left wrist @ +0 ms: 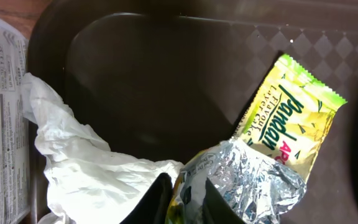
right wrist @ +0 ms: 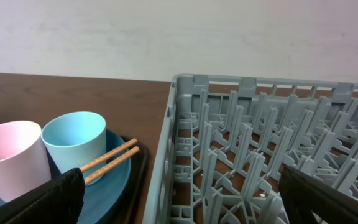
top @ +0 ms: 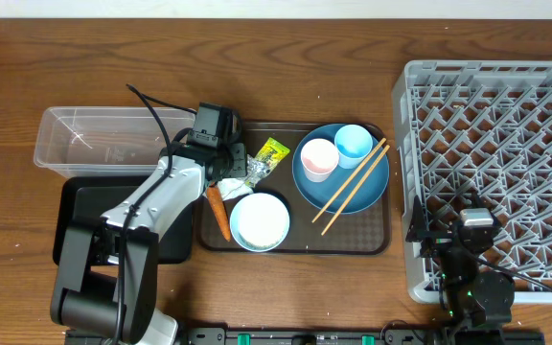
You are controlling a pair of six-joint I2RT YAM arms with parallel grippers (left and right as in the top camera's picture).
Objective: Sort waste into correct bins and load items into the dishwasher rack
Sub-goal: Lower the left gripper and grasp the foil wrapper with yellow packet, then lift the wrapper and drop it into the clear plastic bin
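Pinch by left gripper (left wrist: 186, 202) on torn silver end of yellow-green wrapper (left wrist: 253, 180), near left end of brown serving tray (left wrist: 166, 68); presumably for lifting out as waste. Touches crumpled white tissue (left wrist: 79, 162) there. Right gripper (right wrist: 185, 199) spread wide, parked over dishwasher rack (right wrist: 241, 124), right of tray. Cannot tell grip depth: cropped by frame bottom.

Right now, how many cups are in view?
2. The pink cup and the light blue cup stand side by side, upright, on the blue plate. None shows in the dishwasher rack, though the right arm covers a corner of it.
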